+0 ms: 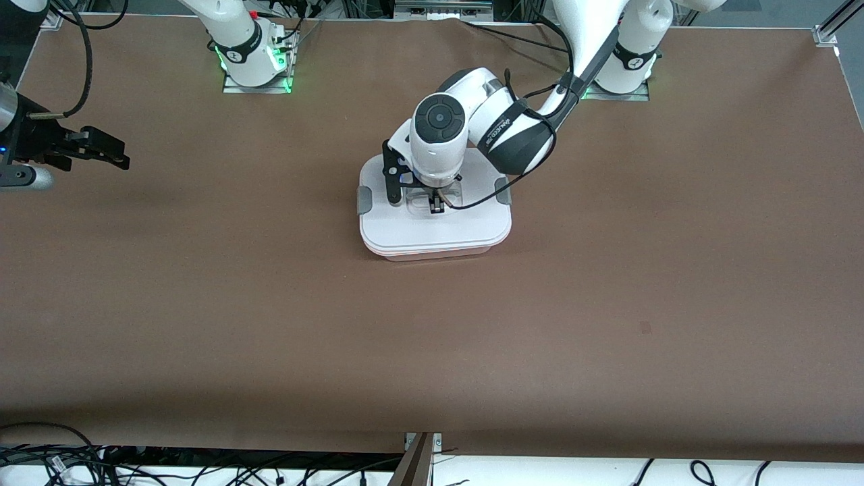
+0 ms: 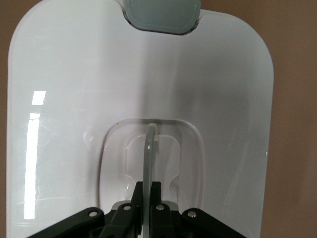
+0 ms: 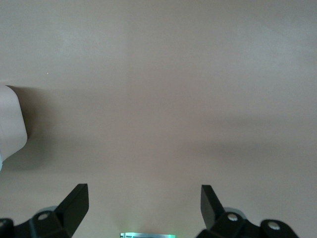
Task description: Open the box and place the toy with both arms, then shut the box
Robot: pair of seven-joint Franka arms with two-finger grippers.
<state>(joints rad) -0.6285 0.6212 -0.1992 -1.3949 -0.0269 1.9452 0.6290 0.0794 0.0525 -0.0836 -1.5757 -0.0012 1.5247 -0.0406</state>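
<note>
The box [image 1: 435,236] stands at the middle of the table, its white lid [image 2: 74,99] lying on the pinkish tub. Grey clips [image 1: 364,200] [image 1: 503,191] sit at the lid's two short sides, and one clip [image 2: 162,15] shows in the left wrist view. My left gripper [image 1: 436,204] [image 2: 147,191] reaches down into the lid's recessed centre and is shut on the thin upright handle [image 2: 150,148]. At the right arm's end of the table, my right gripper [image 1: 111,152] [image 3: 143,198] waits open over bare table, with nothing between its fingers. The toy is out of view.
Brown table surface spreads on all sides of the box. A pale rounded corner [image 3: 10,124] shows at the edge of the right wrist view. Both arm bases [image 1: 253,61] [image 1: 628,64] stand at the table's back edge. Cables [image 1: 54,459] run along the near edge.
</note>
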